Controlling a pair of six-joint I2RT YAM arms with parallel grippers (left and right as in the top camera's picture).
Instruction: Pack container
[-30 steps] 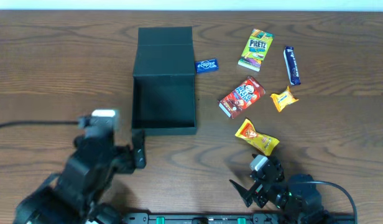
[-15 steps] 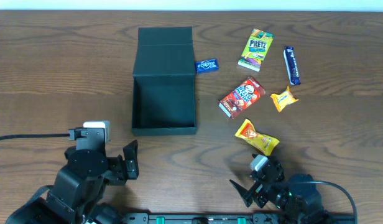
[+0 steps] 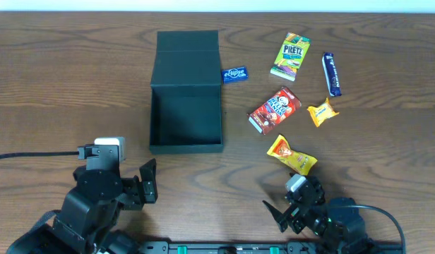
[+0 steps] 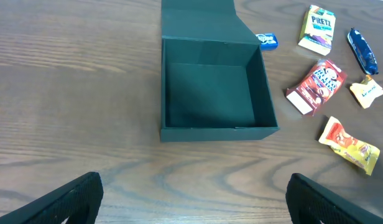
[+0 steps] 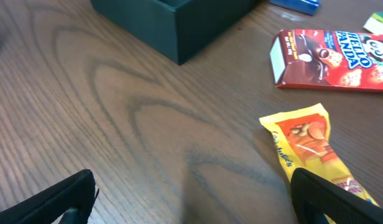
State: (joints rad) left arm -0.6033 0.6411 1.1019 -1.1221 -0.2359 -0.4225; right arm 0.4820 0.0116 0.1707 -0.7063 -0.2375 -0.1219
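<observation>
The container [image 3: 186, 147] is a dark teal-black box, open and empty, with its flap lid [image 3: 188, 48] lying back toward the far side. It also shows in the left wrist view [image 4: 219, 132] and the right wrist view [image 5: 148, 25]. Several snack packets lie to its right: a blue Eclipse pack [image 3: 234, 74], a green Pretz box [image 3: 291, 56], a dark blue bar [image 3: 332, 74], a red Hello Panda pack [image 3: 275, 110], a small orange candy [image 3: 321, 112] and a yellow packet [image 3: 292, 156]. My left gripper [image 4: 194, 199] is open and empty, in front of the container. My right gripper [image 5: 191, 199] is open and empty, just short of the yellow packet [image 5: 309, 149].
The wooden table [image 3: 76, 85] runs bare to the left of the container. A black cable [image 3: 27, 156] trails to the left arm. The Hello Panda pack [image 5: 331, 59] lies beyond the yellow packet in the right wrist view.
My left arm has drawn back from the container's front left corner toward the table's front edge, then stopped. The right gripper has barely shifted. No snack has moved.
</observation>
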